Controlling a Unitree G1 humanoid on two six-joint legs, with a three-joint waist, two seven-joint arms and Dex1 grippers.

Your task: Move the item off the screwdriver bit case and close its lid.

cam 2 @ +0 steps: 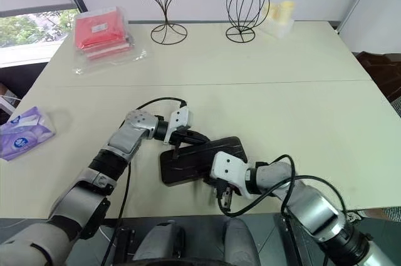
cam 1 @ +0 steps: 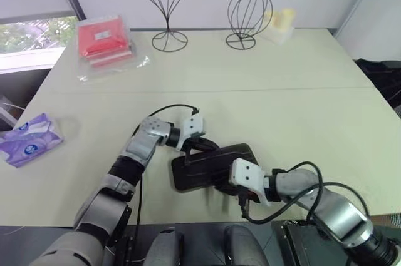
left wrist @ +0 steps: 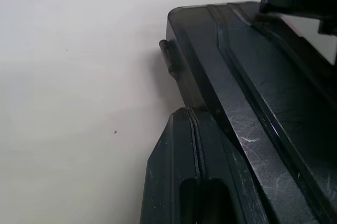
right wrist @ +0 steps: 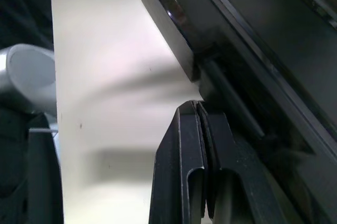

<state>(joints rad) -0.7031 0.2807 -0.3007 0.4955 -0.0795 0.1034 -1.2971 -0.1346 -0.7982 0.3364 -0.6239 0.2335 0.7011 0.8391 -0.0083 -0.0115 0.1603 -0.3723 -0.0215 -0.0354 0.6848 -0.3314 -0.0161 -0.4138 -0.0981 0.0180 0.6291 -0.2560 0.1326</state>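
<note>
Rigid, slick case point(cam 2: 200, 159), lid down; press flat top. 2 grippers, left point(cam 2: 188, 138), right point(cam 2: 223, 196), fingers pinched together, empty.

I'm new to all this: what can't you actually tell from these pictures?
- Whether the lid is latched: both claws, left and right, cover its edges in the eye views.
- The bits inside: dark lid hides them.
- The yellow thing at the table's far edge: too small.
</note>
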